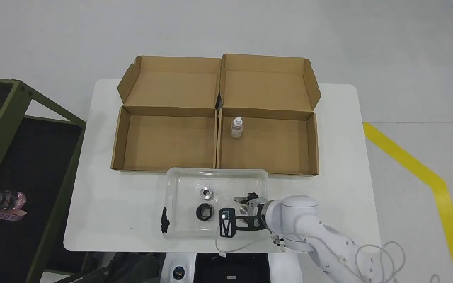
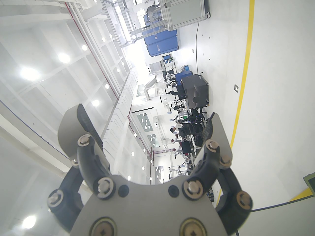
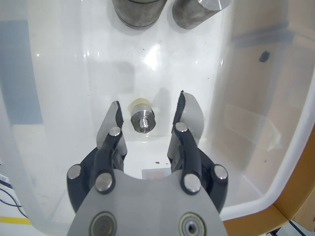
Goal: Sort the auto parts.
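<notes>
A clear plastic bin [image 1: 177, 177] at the table's front holds the loose parts. My right gripper [image 3: 149, 101] is down inside it, open, with a small silver threaded fitting [image 3: 142, 120] lying between its fingers and untouched. Farther along the bin floor stand a dark grooved cylinder [image 3: 137, 1] and a hollow silver sleeve [image 3: 204, 1]; from above they are the dark ring [image 1: 206, 211] and the silver sleeve [image 1: 205, 191]. The right gripper [image 1: 245, 203] enters from the bin's right side. My left gripper [image 2: 147, 114] is open, holds nothing and points out at the room.
Two open cardboard boxes stand side by side behind the bin. The left box [image 1: 164, 141] is bare inside; the right box [image 1: 283, 145] holds one small pale part [image 1: 238, 127]. A black item [image 1: 164, 219] sits at the bin's left wall. A dark rack [image 1: 28, 177] stands left of the table.
</notes>
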